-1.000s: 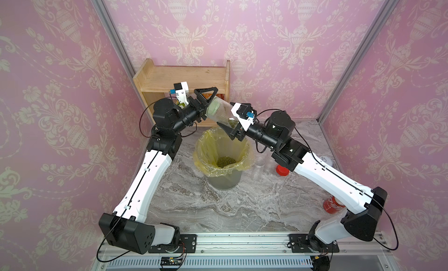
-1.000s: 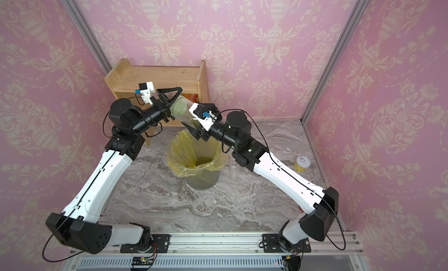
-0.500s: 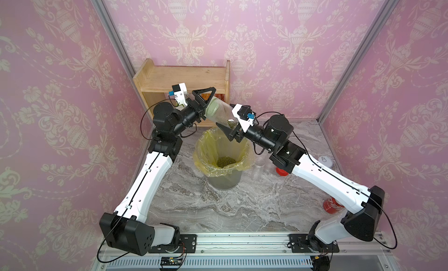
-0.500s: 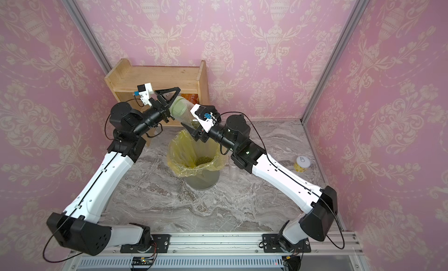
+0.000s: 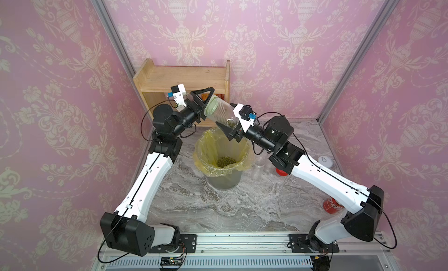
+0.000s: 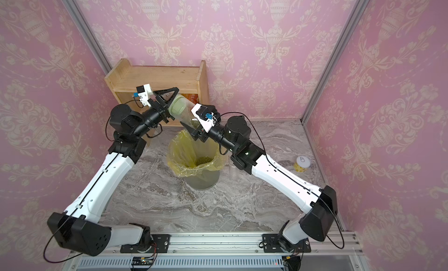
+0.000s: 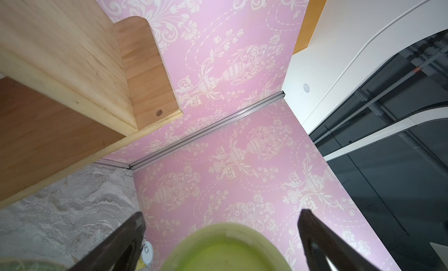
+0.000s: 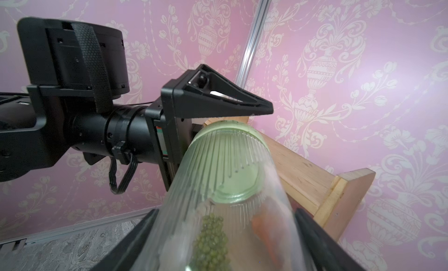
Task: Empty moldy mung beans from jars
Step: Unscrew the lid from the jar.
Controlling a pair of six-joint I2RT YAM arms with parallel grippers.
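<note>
Over the back rim of the bin [image 5: 224, 181], which stands about mid-table and a bit toward the back edge, the ribbed jar [image 5: 221, 109] hangs in the air on a slant. Its lid end is up and points at the wooden shelf [image 5: 184, 76] in the back left corner. So the right gripper [image 8: 225, 210] has the jar clamped round its clear body, one finger pressed on each side, down near the low end. At the high end, the left gripper [image 5: 209, 103] has its fingers spread wide on either side of the pale green lid [image 7: 218, 250]. The left wrist view shows a gap on both sides, so it's straddling the lid, not squeezing it. The lid looks to be on the jar.

As for the mung beans [image 8: 213, 238], a small clump lies inside the jar at the low end. A bigger heap [image 5: 226, 161] sits at the bottom of the bin, inside the yellow bag [image 5: 206, 148] lining it.

A slim clear jar [image 5: 258, 165] stands upright just beside the bin, on the side toward the right edge. Next to that is a red lid [image 5: 281, 171], half hidden under the right arm, and I can't tell what's under it. A red drink can [image 5: 331, 205] and a yellow tin [image 6: 301, 163] sit near the right edge, with the tin further back.
</note>
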